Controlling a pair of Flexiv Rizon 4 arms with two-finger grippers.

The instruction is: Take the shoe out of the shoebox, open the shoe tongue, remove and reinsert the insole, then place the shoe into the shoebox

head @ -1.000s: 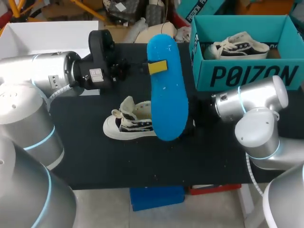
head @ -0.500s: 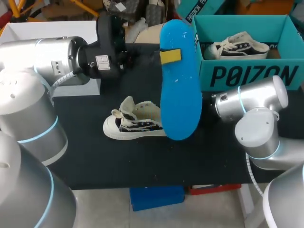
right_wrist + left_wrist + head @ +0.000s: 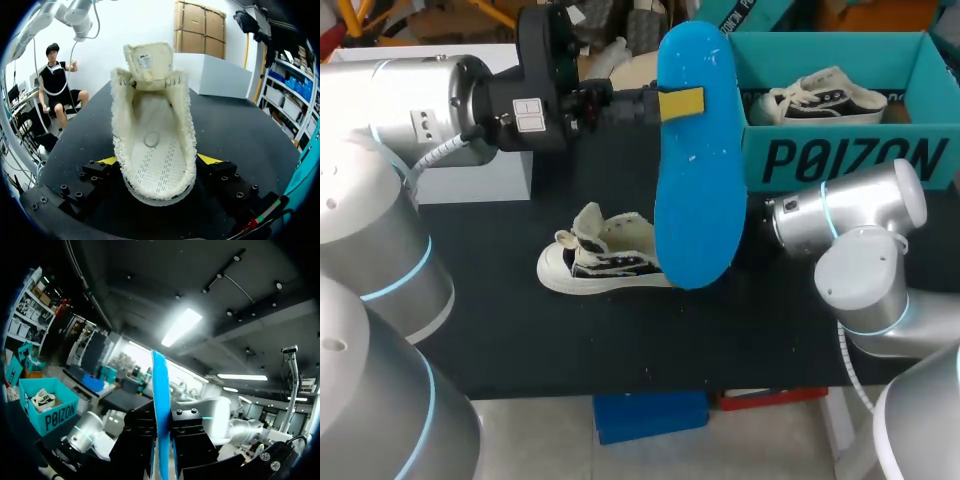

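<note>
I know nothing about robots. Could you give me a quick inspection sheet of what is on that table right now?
Surface: black table.
Job's things: shoe upright on the table, tongue folded open, no insole inside; blue insole held in the air above it; teal shoebox at the far right, holding a second shoe.
Clutter: white box at the far left.
Grippers: left pincer shut on the insole; right pincer shut on the shoe's heel.
Cables: a grey cable loops behind the left pincer.
Surroundings: nothing seen reaching over the table.
</note>
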